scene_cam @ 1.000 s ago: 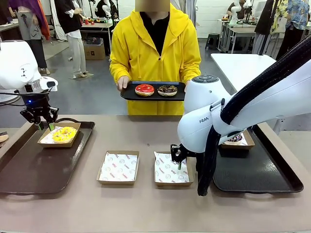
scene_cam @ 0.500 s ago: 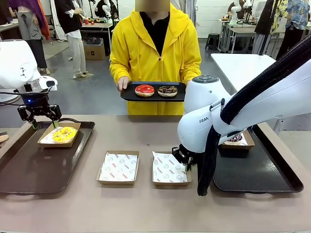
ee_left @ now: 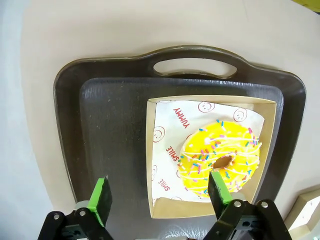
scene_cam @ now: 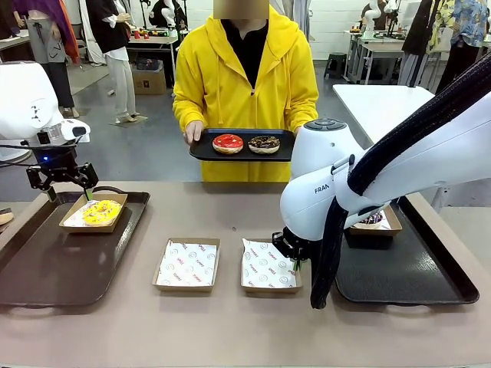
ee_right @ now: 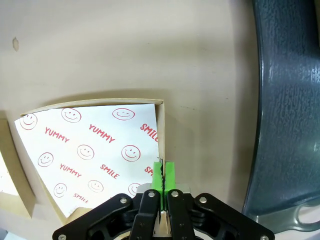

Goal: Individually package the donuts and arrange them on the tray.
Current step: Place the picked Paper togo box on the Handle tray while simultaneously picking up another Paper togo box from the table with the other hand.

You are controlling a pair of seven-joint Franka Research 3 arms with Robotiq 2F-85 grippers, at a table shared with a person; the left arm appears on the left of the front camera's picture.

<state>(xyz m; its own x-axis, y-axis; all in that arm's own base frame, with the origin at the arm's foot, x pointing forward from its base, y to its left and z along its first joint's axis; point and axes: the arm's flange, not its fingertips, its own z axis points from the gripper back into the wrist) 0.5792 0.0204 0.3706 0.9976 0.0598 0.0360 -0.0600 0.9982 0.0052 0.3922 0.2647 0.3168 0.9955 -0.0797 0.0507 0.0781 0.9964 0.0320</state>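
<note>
A yellow-glazed donut [scene_cam: 101, 212] [ee_left: 220, 160] lies in a paper-lined box [ee_left: 160, 107] at the far end of the left brown tray [scene_cam: 46, 268]. My left gripper [scene_cam: 69, 192] [ee_left: 160, 197] hangs open just above that box's left side, holding nothing. My right gripper [scene_cam: 291, 250] [ee_right: 163, 176] is shut on the right wall of an empty paper-lined box [scene_cam: 268, 268] [ee_right: 95, 150] at mid-table. The person holds a black tray [scene_cam: 201, 147] carrying a red-glazed donut [scene_cam: 228, 142] and a chocolate donut [scene_cam: 264, 143]. Another chocolate donut [scene_cam: 374, 219] sits boxed on the right tray [scene_cam: 414, 268], partly behind my right arm.
A second empty paper-lined box [scene_cam: 186, 264] rests left of the held one. The right tray's dark rim [ee_right: 285, 100] runs close beside the gripped box. Bare tabletop lies along the near edge and between the boxes and the person.
My left gripper opened wide and lifted slightly off the yellow donut's box. My right gripper closed on the empty box's right wall, and the box shifted a little.
</note>
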